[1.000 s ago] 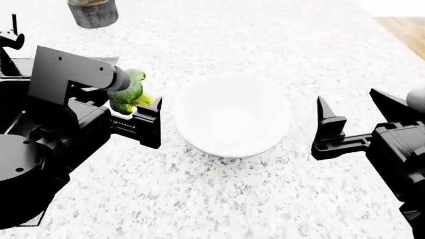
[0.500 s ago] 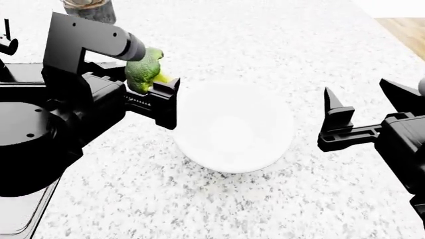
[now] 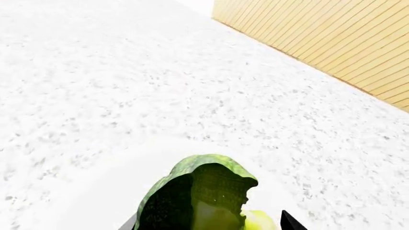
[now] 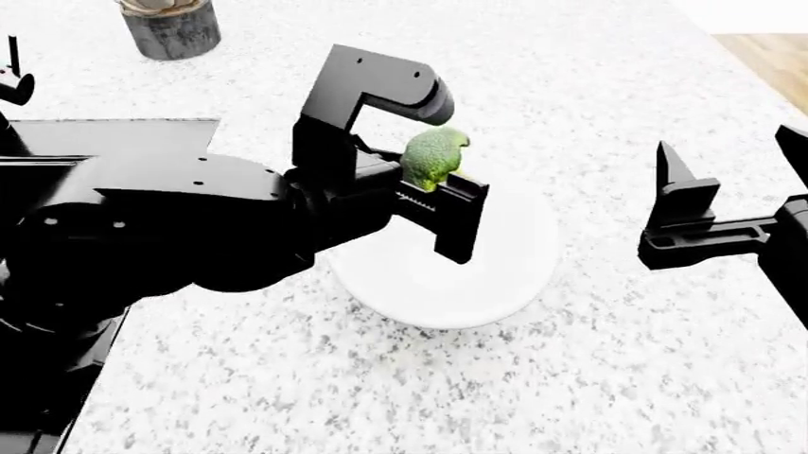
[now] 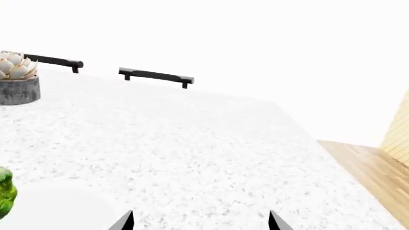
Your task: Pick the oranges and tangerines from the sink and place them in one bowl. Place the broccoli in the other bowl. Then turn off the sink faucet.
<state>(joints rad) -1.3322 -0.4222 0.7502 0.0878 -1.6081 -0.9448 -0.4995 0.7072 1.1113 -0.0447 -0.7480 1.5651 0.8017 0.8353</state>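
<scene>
My left gripper (image 4: 445,180) is shut on the broccoli (image 4: 434,157), a green floret with a pale stalk. It holds the floret in the air above the back part of the white bowl (image 4: 512,279). In the left wrist view the broccoli (image 3: 198,194) fills the gap between the jaws, with the white bowl (image 3: 89,191) below it. My right gripper (image 4: 726,144) stands open and empty to the right of the bowl. The right wrist view shows the broccoli (image 5: 5,191) at its edge. The oranges, tangerines and wooden bowl are out of view. My left arm hides part of the sink.
A grey pot with a pale succulent (image 4: 170,26) stands at the back left of the speckled white counter (image 4: 378,397). A slim black part of the faucet (image 4: 13,80) shows at the far left. The counter ends at the right, with wooden floor (image 4: 770,66) beyond it.
My left arm has swung to the right and lifted the broccoli from beside the bowl's left rim to above the bowl. The right gripper has drifted slightly right and stays open.
</scene>
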